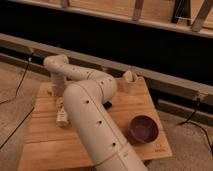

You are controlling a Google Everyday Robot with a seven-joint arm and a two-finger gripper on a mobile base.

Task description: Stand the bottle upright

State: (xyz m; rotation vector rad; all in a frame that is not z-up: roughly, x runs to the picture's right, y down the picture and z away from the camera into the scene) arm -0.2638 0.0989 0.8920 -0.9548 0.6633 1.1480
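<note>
While the bottle (61,116) lies flat at the table's (55,150) left side, the gripper (60,99), spread wide, is held just above; a level descent is advised.

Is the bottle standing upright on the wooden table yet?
No: the bottle lies on its side on the wooden table, with the gripper just above it at the table's left side.

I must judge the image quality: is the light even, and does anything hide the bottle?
Camera view: warm dim light, black background, soft blur overall. The arm fills the foreground; the claw reaches down over the bottle lying on the wooden table, partly hiding it. No glare on the bowl.
</note>
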